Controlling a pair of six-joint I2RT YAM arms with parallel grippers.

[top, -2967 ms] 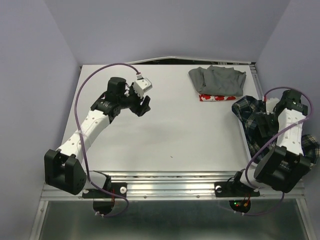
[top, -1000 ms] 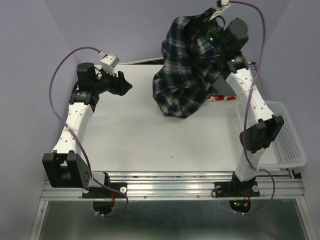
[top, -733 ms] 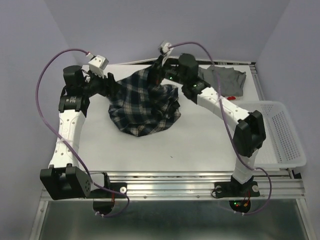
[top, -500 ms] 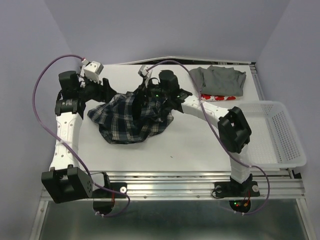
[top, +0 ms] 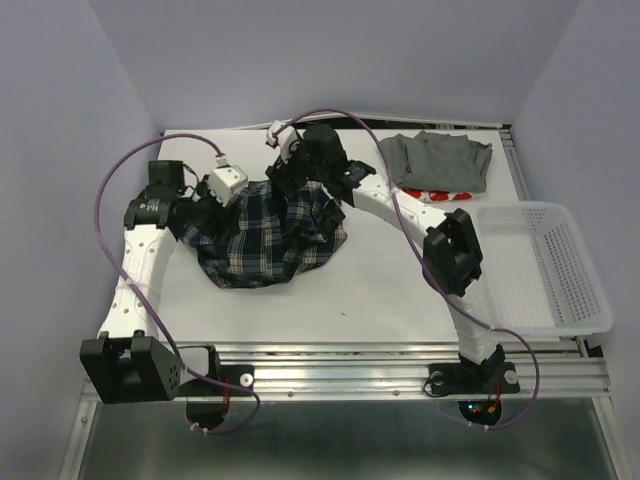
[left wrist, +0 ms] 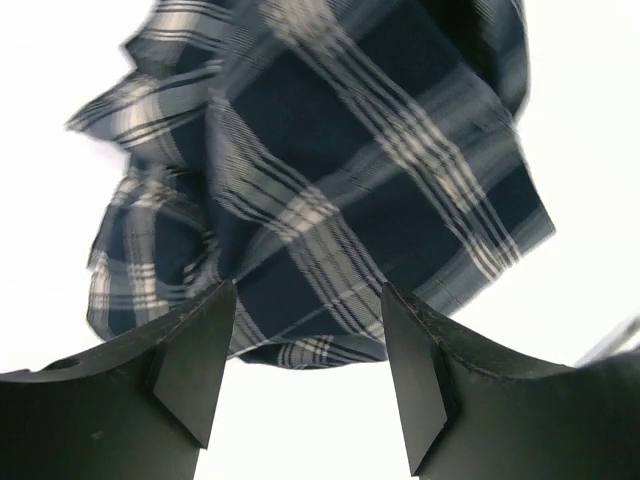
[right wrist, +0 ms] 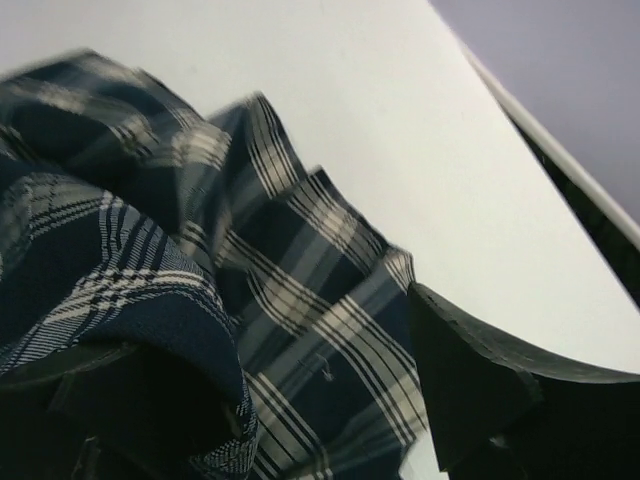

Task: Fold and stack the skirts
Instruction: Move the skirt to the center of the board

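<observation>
Folding remains for the crumpled plaid skirt (top: pixel 265 238) (left gripper (left wrist: pixel 305 330) part open, right gripper (right wrist: pixel 320 390) open); grey skirt (top: pixel 437 160) tops red-print skirt (top: pixel 437 195)

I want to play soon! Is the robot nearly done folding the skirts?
Mostly. Done: the folded plain grey skirt lies on the white red-printed skirt at the far right of the white table. In hand: the dark plaid skirt sits crumpled mid-table, with the left gripper part open and right gripper open at it. Left: folding it and stacking it on the pile.
</observation>
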